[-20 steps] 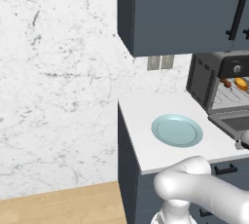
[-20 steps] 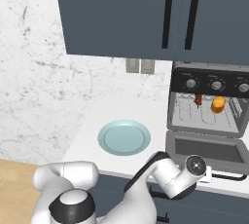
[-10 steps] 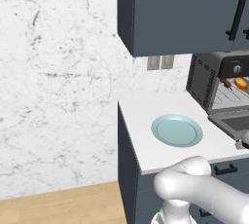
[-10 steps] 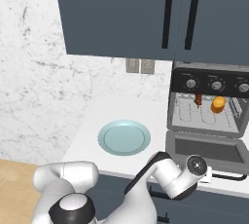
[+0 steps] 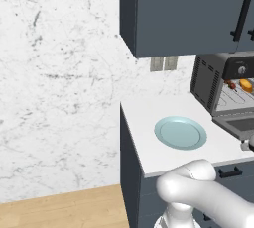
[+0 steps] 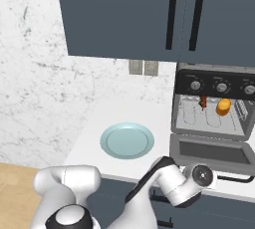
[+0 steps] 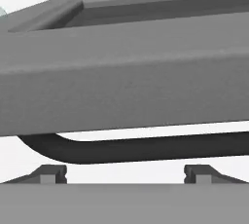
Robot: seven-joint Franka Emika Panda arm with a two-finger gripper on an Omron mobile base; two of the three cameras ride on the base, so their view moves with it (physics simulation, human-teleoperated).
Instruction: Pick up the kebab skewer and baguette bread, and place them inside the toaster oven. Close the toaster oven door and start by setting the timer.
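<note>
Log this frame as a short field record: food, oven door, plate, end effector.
skewer: on the rack inside the oven
bread: on the rack, beside the skewer
door: folded down, open
plate: on the counter, nothing on it
end effector: open, fingertips just below the door's handle, not gripping it

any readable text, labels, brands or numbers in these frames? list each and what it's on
None readable.
Toaster oven control strip: three round knobs with light markers, no legible numbers or labels around them.
Wall outlet plates: blank.
Upper cabinet doors, plate, toaster oven door: no print or brand marks visible.
</note>
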